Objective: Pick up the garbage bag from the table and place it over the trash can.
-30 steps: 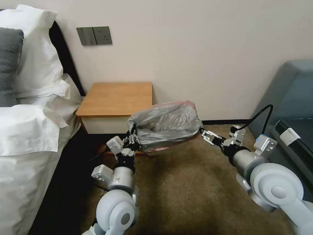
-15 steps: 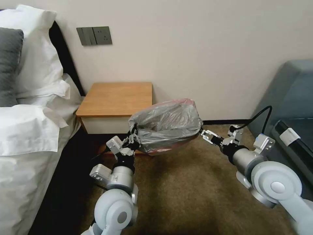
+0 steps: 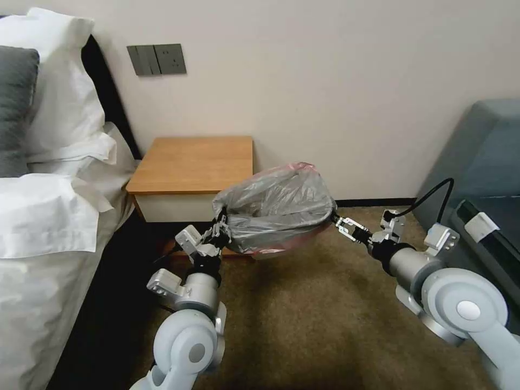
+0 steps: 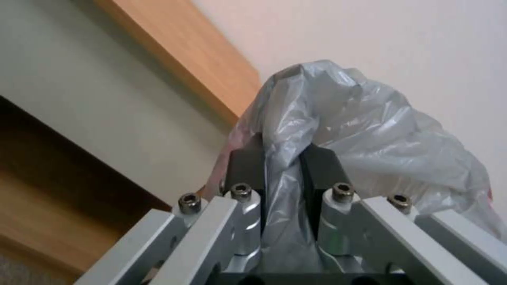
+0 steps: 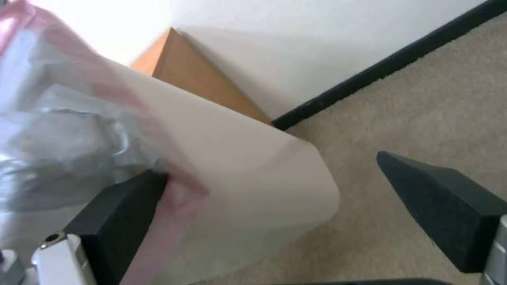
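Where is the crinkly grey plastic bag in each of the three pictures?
Head view: the crinkly translucent grey garbage bag sits mid-picture, draped over the cream plastic trash can.
Left wrist view: it bulges up the middle, pinched in the left tool.
Right wrist view: it is at the far left edge, over the can.
Shared landmark: the orange-brown wooden nightstand table.

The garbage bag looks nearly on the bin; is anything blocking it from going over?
Nothing visible does. The garbage bag already drapes over the trash can, pinched at one side by the left gripper; the right gripper is open beside it.
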{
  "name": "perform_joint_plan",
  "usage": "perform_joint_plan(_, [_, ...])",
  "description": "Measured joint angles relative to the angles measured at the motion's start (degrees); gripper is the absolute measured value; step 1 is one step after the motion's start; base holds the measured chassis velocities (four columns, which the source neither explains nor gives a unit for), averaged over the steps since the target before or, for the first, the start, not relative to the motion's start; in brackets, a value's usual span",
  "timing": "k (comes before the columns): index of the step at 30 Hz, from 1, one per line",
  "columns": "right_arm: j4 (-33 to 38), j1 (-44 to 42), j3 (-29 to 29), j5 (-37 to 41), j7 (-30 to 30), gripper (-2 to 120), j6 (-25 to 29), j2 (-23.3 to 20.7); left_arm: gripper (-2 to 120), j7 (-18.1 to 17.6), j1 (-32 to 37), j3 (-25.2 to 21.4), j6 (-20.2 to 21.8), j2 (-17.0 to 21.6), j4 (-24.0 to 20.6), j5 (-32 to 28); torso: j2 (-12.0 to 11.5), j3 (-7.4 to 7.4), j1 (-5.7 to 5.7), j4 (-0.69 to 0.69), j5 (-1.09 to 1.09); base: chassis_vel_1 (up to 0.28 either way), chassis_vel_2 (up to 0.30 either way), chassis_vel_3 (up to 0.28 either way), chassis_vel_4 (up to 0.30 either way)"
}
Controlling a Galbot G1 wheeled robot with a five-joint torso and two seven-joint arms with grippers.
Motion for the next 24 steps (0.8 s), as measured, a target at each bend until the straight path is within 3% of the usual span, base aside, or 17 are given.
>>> perform_joint_plan(5, [4.08,-1.71,1.91,0.47,-0.18,100,0.64,-0.51,11,0.22,-0.01,-0.42,-0.83,0.04,2.43,3.71,0.00,0.00,0.00,0.00,-0.01,0.000,0.000,0.000,0.000])
perform_joint_plan(12, [8.03,-3.84,3.49,0.43,-0.23,100,0.96,-1.21,11,0.21,-0.23,-0.76,-0.85,-0.01,3.28,4.17,0.00,0.00,0.00,0.00,0.00,0.000,0.000,0.000,0.000])
perform_joint_plan(16, [9.45,-4.14,5.47,-0.23,-3.99,100,1.65,-2.29,11,1.24,-0.27,-0.89,-0.93,-0.01,3.42,3.63,0.00,0.00,0.00,-0.01,0.00,0.000,0.000,0.000,0.000])
perform_joint_plan(17, [9.36,-3.98,5.83,-0.84,-5.67,100,1.77,-2.70,11,1.80,-0.25,-1.00,-0.99,0.02,3.44,3.44,0.00,0.00,0.00,-0.01,0.00,0.000,0.000,0.000,0.000])
perform_joint_plan(18, [8.00,-3.18,6.65,-3.81,-12.47,100,2.17,-4.26,11,3.78,-0.18,-1.25,-1.61,0.14,3.64,2.93,0.00,0.00,0.00,0.00,0.00,0.000,0.000,0.000,0.000])
perform_joint_plan(19, [8.00,-3.18,6.65,-3.81,-12.47,100,2.17,-4.26,11,3.78,-0.18,-1.25,-1.61,0.14,3.64,2.93,0.00,0.00,0.00,0.00,0.00,0.000,0.000,0.000,0.000])
perform_joint_plan(21, [4.01,-1.25,7.24,-10.20,-26.37,100,3.43,-7.49,11,6.83,-0.18,-1.61,-2.99,0.40,4.31,2.59,0.00,0.00,0.00,0.00,0.01,0.000,0.000,0.000,0.000])
perform_joint_plan(22, [4.01,-1.25,7.24,-10.20,-26.37,100,3.43,-7.49,11,6.83,-0.18,-1.61,-2.99,0.40,4.31,2.59,0.00,0.00,0.00,0.00,0.01,0.000,0.000,0.000,0.000])
perform_joint_plan(24, [0.55,1.30,7.34,-15.92,-36.86,100,4.49,-11.46,11,9.48,-0.27,-1.69,-5.02,0.54,5.18,3.04,0.00,0.00,0.00,0.00,0.01,0.000,0.000,0.000,0.000])
